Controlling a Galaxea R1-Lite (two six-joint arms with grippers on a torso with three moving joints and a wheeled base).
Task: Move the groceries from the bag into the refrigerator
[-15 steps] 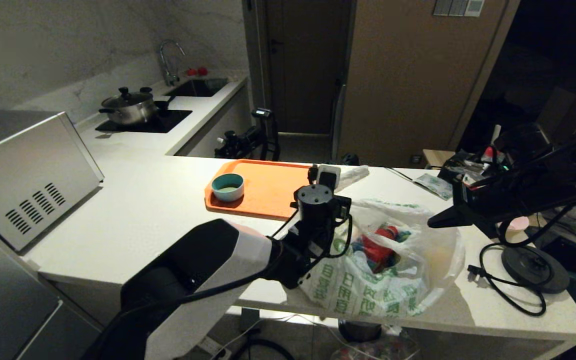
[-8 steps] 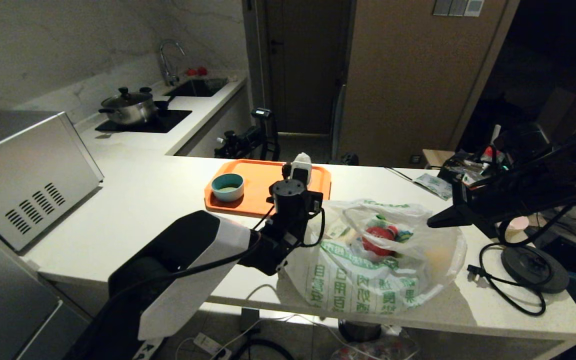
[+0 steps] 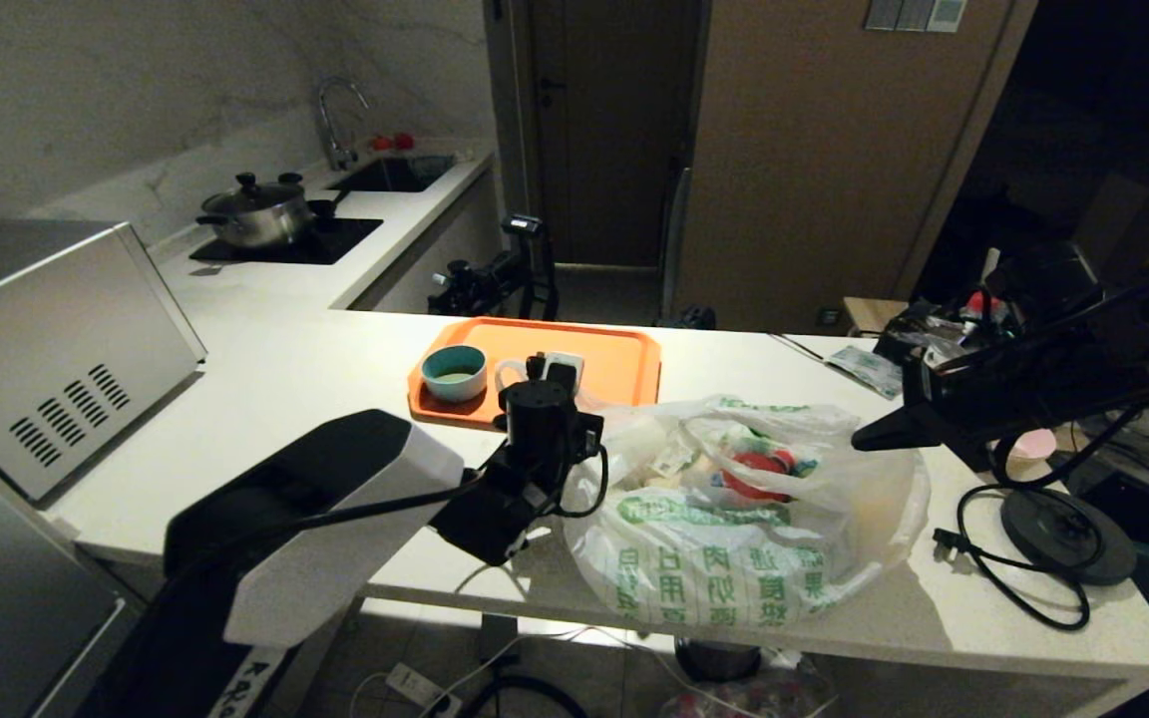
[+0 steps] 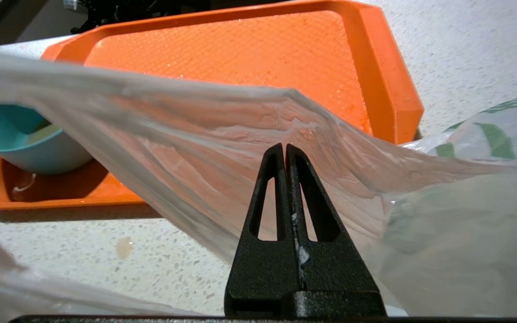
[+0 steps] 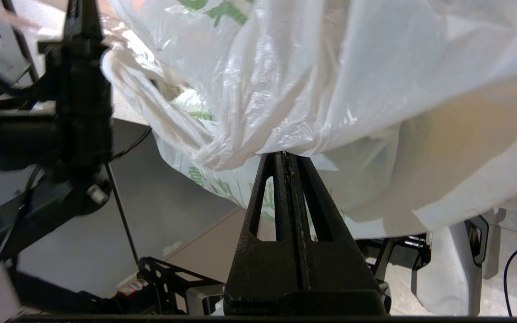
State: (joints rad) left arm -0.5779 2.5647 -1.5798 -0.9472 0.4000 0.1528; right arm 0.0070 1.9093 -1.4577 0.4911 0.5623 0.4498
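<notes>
The crinkly translucent white plastic bag [image 3: 744,519] is sitting on the white speckled bench [image 3: 285,419], groceries inside. The left gripper [image 4: 284,150] is shut on the bag's film, and the right gripper [image 5: 284,157] is pinching the bag's film with fingers pressed together; nothing is unloaded yet.

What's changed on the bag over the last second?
The left gripper, shut on the bag's film, has moved the bag's edge toward the robot's left and nearer, out over the orange tray, stretching the mouth wider and flatter. The right gripper stays shut on the opposite edge. Teal bowl and tray unchanged.
</notes>
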